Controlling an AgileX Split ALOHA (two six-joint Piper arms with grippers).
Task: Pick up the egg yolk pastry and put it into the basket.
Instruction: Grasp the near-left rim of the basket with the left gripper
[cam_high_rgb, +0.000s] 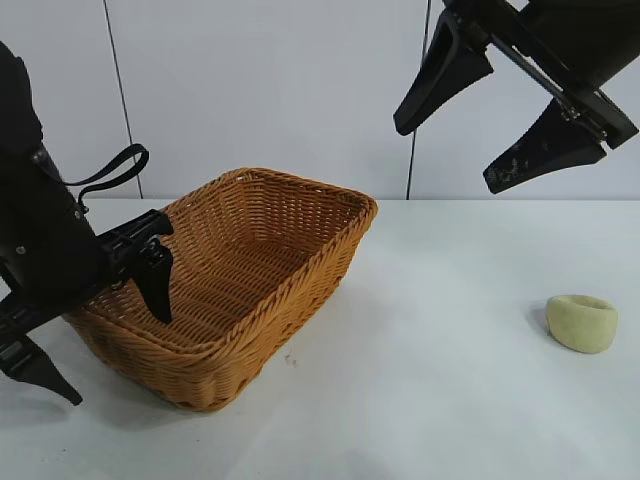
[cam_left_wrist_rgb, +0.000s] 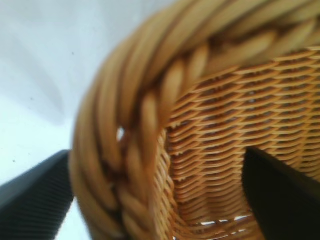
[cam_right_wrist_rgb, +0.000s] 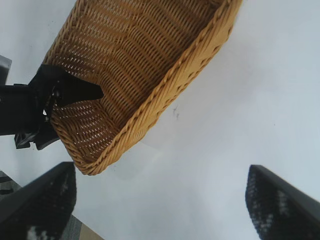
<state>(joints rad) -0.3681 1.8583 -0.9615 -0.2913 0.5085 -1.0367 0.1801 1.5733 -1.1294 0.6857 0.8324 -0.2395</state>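
Observation:
The egg yolk pastry (cam_high_rgb: 582, 322), a small pale yellowish-green puck, lies on the white table at the right, apart from both grippers. The woven golden-brown basket (cam_high_rgb: 300, 290) stands left of centre. My left gripper (cam_high_rgb: 118, 352) is open and straddles the basket's near-left corner, one finger (cam_high_rgb: 157, 285) inside and the other outside. In the left wrist view the braided rim (cam_left_wrist_rgb: 135, 150) fills the space between the left gripper's (cam_left_wrist_rgb: 157, 200) jaws. My right gripper (cam_high_rgb: 450, 155) hangs open and empty high above the table, up and left of the pastry. The right wrist view shows the basket (cam_right_wrist_rgb: 165, 85) but not the pastry.
White table (cam_high_rgb: 430, 400) stretches between basket and pastry; a white panelled wall stands behind. Past my right gripper (cam_right_wrist_rgb: 161, 205) the right wrist view shows bare table (cam_right_wrist_rgb: 225, 125) and the left arm's gripper (cam_right_wrist_rgb: 60, 95) at the basket's corner.

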